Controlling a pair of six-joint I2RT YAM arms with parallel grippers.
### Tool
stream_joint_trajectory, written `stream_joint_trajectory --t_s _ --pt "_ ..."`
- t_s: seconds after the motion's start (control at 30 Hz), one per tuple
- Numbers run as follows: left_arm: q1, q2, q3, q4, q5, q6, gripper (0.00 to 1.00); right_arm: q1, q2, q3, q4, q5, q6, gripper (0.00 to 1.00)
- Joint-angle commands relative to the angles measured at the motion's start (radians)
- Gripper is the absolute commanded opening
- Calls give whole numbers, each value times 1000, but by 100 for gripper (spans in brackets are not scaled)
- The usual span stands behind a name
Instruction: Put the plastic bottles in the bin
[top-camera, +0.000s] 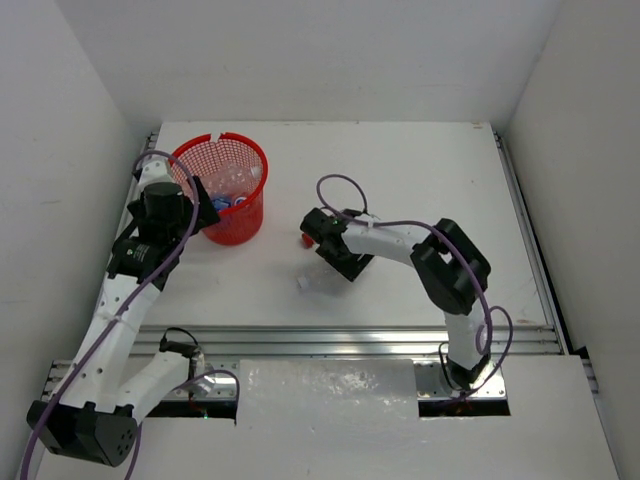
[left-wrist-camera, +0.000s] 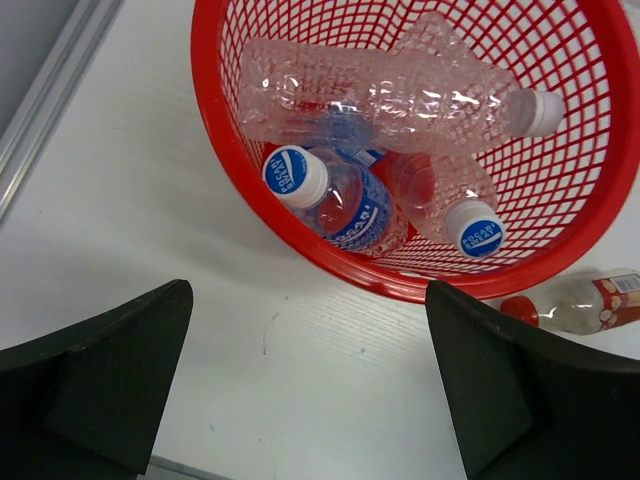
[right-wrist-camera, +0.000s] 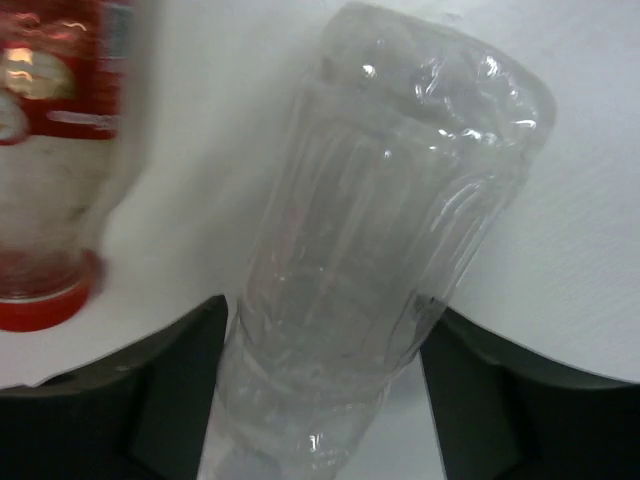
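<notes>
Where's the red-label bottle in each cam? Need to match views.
Top external: red-label bottle mid-table, right of the bin.
Left wrist: red-label bottle at right edge, outside the bin.
Right wrist: red-label bottle upper left, blurred.
Shared landmark: bin rim, absent from right wrist.

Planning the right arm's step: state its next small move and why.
Probably close the right gripper on the plain clear bottle: its fingers flank that bottle, which lies on the table beside the red-labelled bottle. Whether they already pinch it is unclear.
</notes>
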Motion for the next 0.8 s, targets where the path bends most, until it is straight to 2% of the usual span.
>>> stream_joint_trajectory --t_s 0.0,0.03,0.07,0.1,0.17,0.2,0.23,0.27,0.3,0.33,0.37,0.4,0.43,0.53,0.6,0.63,0.77 --pt "-6 -47 8 61 44 17 100 59 -136 -151 -4 58 159 69" --pt "-6 -50 9 57 86 11 100 66 -171 -240 21 78 178 64" --pt "-7 -56 11 57 117 8 100 72 -241 -277 63 87 178 53" --pt "-7 -61 9 59 158 4 100 72 -277 -312 79 95 170 48" --pt "-27 -70 5 62 307 -18 100 77 -349 -392 152 127 65 35" --pt "-46 -71 2 82 362 -24 99 81 -427 -415 192 142 -4 33" --pt "-105 -70 0 93 460 -42 100 83 -470 -467 323 161 -185 32" --pt "-144 -56 6 117 488 -51 100 86 -516 -506 446 147 -306 32" --pt "-193 -41 11 132 552 -62 100 86 -617 -562 598 92 -653 30" --pt "-272 -25 21 151 612 -65 100 86 -669 -687 933 -90 -830 26" --pt "-297 8 23 200 677 -65 100 86 -720 -736 1035 -182 -956 20" --pt "-319 24 23 224 746 -70 100 86 -772 -772 1085 -284 -1050 19" --pt "-357 33 23 249 839 -79 100 86 -873 -815 1113 -377 -1183 21" --pt "-423 27 -1 359 954 -104 100 86 -1046 -849 1104 -671 -1340 19" --pt "-454 28 -15 457 1057 -120 100 86 -1101 -842 1078 -754 -1402 19" --pt "-480 39 -11 470 1050 -125 100 84 -1131 -822 1047 -828 -1430 19" --pt "-507 51 -12 482 1030 -133 100 84 -1155 -765 998 -942 -1454 19"
